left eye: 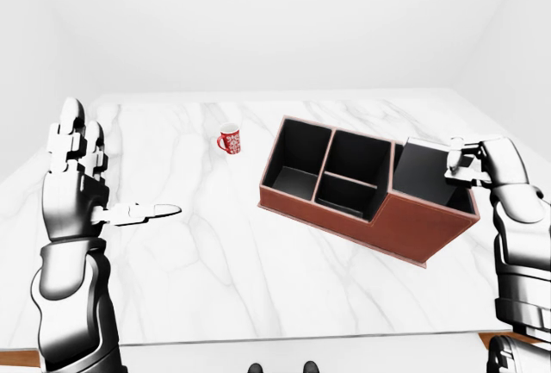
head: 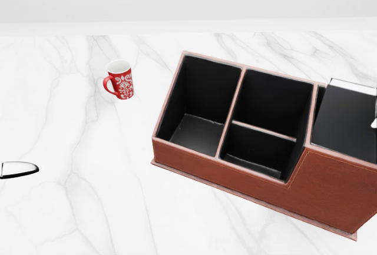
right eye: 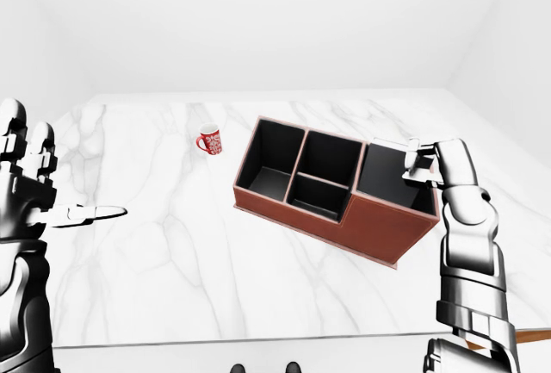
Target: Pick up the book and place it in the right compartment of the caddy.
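The brown caddy (head: 235, 175) lies at an angle on the marble table, with black-lined compartments. The black book (head: 344, 119) leans inside the caddy's right compartment, its white page edge at the top. My right hand (right eye: 419, 163) is at the book's upper right corner, with the fingers closed round that edge. At the left of the left-eye view my left hand (left eye: 116, 170) is raised and open, thumb pointing right, holding nothing. Only its thumb (head: 17, 169) shows in the head view.
A red mug (head: 120, 79) with a white pattern stands on the marble table (head: 88, 208) to the upper left of the caddy. The table's near edge (left eye: 301, 337) runs along the bottom of the left-eye view.
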Motion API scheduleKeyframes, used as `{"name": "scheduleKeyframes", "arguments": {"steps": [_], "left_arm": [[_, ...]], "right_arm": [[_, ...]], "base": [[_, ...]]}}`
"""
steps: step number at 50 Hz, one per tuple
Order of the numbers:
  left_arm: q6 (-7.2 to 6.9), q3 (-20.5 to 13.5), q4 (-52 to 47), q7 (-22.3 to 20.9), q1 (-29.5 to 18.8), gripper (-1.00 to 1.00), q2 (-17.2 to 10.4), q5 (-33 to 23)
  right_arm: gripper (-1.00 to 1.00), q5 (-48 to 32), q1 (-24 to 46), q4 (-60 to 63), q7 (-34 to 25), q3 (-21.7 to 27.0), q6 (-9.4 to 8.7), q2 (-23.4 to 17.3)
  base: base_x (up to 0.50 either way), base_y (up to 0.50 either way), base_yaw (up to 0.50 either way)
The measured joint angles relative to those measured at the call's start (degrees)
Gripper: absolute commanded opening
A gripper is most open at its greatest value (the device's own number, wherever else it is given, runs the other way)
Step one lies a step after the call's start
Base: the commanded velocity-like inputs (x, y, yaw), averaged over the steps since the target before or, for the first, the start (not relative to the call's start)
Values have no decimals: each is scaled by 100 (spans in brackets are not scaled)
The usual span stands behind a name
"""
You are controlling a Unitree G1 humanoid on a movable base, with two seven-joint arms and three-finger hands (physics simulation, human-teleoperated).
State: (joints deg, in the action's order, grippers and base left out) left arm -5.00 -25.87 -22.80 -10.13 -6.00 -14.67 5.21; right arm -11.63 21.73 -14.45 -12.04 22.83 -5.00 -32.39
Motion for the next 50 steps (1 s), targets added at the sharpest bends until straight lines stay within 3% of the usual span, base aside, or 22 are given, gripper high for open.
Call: {"name": "scheduleKeyframes", "arguments": {"steps": [2, 3, 4, 5, 32, 50], "left_arm": [[0, 1, 4, 0, -1, 100, 1, -2], [0, 2, 5, -1, 0, 100, 1, -3], [0, 3, 6, -1, 0, 100, 1, -3], [0, 3, 7, -1, 0, 100, 2, -4], [0, 12, 37, 11, -12, 100, -2, -9], [0, -2, 25, 8, -9, 100, -7, 3]], "right_arm": [[-100, -4, -1, 1, 4, -1, 0, 1], [-73, -5, -1, 2, 6, 0, 0, 1], [7, -2, 0, 10, 13, 7, 0, -1], [100, -7, 4, 23, 26, 14, 0, -3], [100, -13, 102, 126, 200, 67, 0, -43], [100, -22, 95, 1005, 68, 168, 0, -19]], "base": [[0, 0, 0], [0, 0, 0], [0, 0, 0], [0, 0, 0], [0, 0, 0], [0, 0, 0]]}}
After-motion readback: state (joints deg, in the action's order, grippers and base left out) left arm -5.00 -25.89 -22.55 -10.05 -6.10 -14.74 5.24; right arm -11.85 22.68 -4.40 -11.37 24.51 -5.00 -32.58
